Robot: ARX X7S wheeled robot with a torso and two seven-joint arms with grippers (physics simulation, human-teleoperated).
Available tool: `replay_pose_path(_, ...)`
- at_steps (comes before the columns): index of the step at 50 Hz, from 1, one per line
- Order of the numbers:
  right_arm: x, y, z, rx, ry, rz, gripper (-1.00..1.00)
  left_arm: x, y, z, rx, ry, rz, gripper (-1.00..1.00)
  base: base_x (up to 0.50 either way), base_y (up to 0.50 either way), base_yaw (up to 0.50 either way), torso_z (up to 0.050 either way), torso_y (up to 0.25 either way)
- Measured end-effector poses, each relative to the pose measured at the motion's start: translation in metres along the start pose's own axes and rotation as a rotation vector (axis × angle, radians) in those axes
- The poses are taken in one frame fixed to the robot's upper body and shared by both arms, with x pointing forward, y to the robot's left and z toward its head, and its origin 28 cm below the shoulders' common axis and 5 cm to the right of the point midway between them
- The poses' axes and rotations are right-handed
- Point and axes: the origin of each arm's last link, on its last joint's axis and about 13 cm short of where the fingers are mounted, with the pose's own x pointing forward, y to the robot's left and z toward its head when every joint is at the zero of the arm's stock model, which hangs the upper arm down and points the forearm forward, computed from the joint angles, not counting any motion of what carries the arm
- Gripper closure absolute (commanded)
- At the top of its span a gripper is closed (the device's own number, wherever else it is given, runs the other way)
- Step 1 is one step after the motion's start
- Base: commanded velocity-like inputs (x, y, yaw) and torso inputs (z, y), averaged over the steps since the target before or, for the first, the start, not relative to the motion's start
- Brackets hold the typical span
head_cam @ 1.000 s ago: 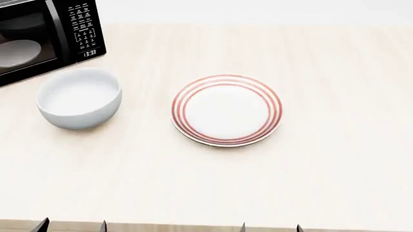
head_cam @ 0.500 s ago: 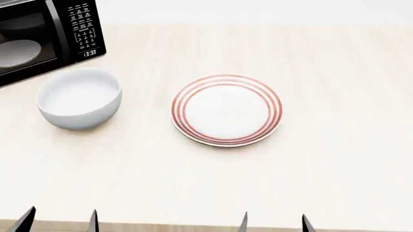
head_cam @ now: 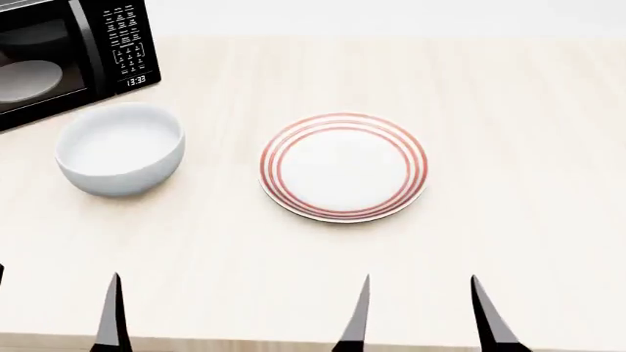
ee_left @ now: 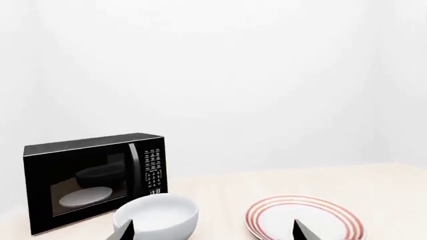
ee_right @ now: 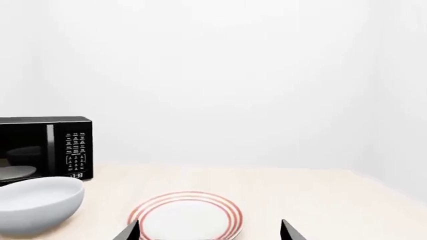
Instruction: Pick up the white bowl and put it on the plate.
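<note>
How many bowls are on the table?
1. The white bowl sits on the table left of the plate, in front of the microwave. A dish shows inside the microwave, too dim to name.

White bowl (head_cam: pixel 120 149) upright, left of plate (head_cam: pixel 344 167)

The head camera looks steeply down on the pale wooden tabletop (head_cam: pixel 509 132) from the robot's side, fairly close. Both wrist cameras sit low near that same edge, facing level across the table toward the plain white wall (ee_left: pixel 267 75). All three share the black microwave oven (head_cam: pixel 69 51), glossy white deep bowl (head_cam: pixel 119 149) and red-ringed white plate (head_cam: pixel 344 167).
</note>
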Motion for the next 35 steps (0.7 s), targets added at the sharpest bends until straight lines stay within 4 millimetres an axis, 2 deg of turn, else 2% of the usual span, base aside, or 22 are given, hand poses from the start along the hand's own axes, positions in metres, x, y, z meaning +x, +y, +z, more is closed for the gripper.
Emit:
replay_pose_path(3,-0.001,0.0,0.004,-0.004,-0.015,0.002,-1.0,-0.001,0.0,0.003,0.008,-0.008,0.001,-1.0,0.0,0.0,0.0,0.0,0.0)
replay_pose_path(14,-0.003,0.001,0.012,-0.014,-0.041,0.017,-1.0,-0.003,0.001,0.012,0.025,-0.025,0.004,-1.0,0.5,0.0,0.0,0.0,0.0)
replay_pose_path(35,-0.006,0.002,0.016,-0.024,-0.05,0.014,-1.0,-0.005,0.0,0.014,0.058,-0.029,0.012,-1.0,0.5,0.0,0.0,0.0,0.0)
